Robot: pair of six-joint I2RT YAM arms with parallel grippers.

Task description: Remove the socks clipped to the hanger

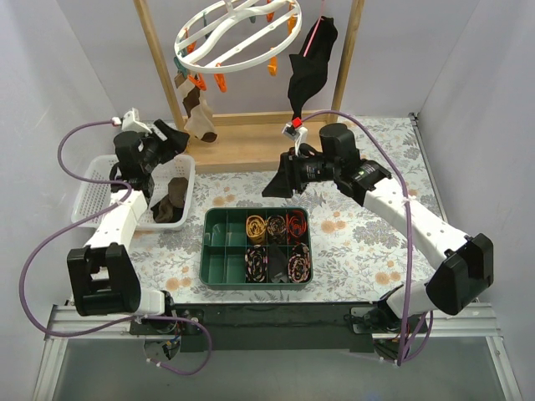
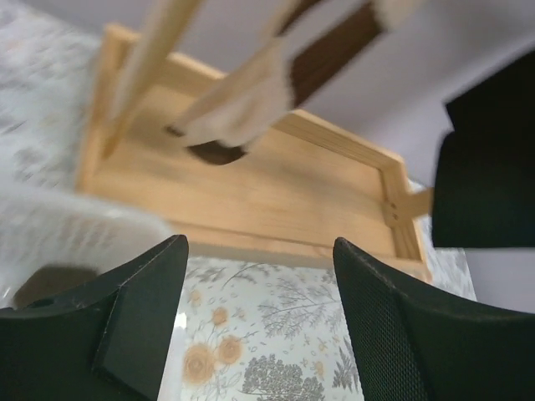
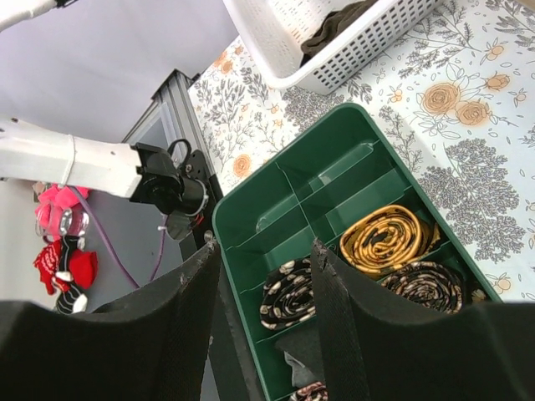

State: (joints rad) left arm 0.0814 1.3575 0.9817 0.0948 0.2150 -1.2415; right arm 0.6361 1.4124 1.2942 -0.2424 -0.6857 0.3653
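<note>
The white ring hanger (image 1: pixel 238 38) with orange and teal pegs hangs from the wooden frame at the back. Tan and dark brown socks (image 1: pixel 197 109) hang clipped at its left side; they also show blurred in the left wrist view (image 2: pixel 247 109). My left gripper (image 1: pixel 173 139) is open and empty, just left of and below those socks, in its own view (image 2: pixel 259 251) over the tablecloth. My right gripper (image 1: pixel 278 180) is open and empty, above the green tray's left edge and middle, in its own view (image 3: pixel 266 251). Dark brown socks (image 1: pixel 173 200) lie in the white basket (image 1: pixel 96 180).
A large black garment with a pink strip (image 1: pixel 309 67) hangs at the hanger's right. The wooden base frame (image 2: pixel 251 188) lies under the hanger. The green divided tray (image 1: pixel 219 251) holds rolled patterned bundles (image 3: pixel 389 238). The white basket (image 3: pixel 334 58) stands left of the tray.
</note>
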